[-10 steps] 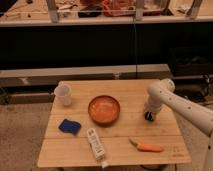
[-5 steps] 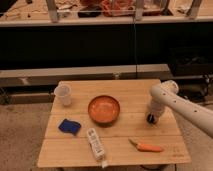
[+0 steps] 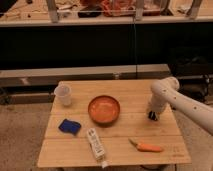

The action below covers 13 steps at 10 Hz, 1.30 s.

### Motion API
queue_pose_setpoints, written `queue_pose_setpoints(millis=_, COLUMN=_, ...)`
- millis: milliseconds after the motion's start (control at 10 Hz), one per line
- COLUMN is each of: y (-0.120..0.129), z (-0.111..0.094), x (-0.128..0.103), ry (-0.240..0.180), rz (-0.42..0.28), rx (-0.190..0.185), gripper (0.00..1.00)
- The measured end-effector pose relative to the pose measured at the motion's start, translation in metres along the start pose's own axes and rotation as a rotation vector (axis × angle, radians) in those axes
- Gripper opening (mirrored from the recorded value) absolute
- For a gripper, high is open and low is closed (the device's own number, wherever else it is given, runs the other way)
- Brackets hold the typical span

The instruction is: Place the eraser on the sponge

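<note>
Over the last second the white arm [image 3: 186, 104] has slid a little toward the right of the frame, and its bent joint now sits nearer the right edge of the bench [image 3: 65, 152]. The claw [image 3: 153, 116], low over the bench at centre right, has edged slightly rightward with it.

you've got a wooden table [image 3: 120, 150] carrying: pale cup [image 3: 63, 95] back-left, orange bowl [image 3: 104, 109] centre, blue sponge [image 3: 69, 126] front-left, white printed box [image 3: 95, 146] front-centre, carrot [image 3: 146, 147] front-right. gripper [image 3: 152, 116] is low at the table's right side.
</note>
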<state>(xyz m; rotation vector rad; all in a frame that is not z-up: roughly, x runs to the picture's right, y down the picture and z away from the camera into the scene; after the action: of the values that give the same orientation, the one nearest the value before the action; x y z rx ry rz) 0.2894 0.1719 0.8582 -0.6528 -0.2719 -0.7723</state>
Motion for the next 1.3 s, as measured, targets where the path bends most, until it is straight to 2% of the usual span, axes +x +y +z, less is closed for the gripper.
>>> queue_pose_setpoints(millis=300, y=-0.015, z=-0.009, x=0.006, ry=0.015, rz=-0.005, rx=0.011, gripper=0.01)
queue_pose_setpoints(millis=600, y=0.001, z=-0.009, x=0.019, ry=0.016, rz=-0.007, rx=-0.003, gripper=0.2)
queue_pose_setpoints(millis=700, y=0.001, z=-0.011, x=0.02, ry=0.015, rz=-0.008, rx=-0.001, gripper=0.2)
queue_pose_setpoints(millis=900, y=-0.011, z=-0.016, x=0.024, ry=0.017, rz=-0.011, rx=0.013, gripper=0.07)
queue_pose_setpoints(millis=1000, y=-0.01, z=-0.017, x=0.025, ry=0.014, rz=-0.013, rx=0.013, gripper=0.05)
queue_pose_setpoints(millis=1200, y=0.002, z=-0.021, x=0.034, ry=0.024, rz=-0.018, rx=0.004, gripper=0.05)
queue_pose_setpoints(millis=1300, y=0.0, z=-0.023, x=0.036, ry=0.026, rz=-0.02, rx=0.008, gripper=0.05)
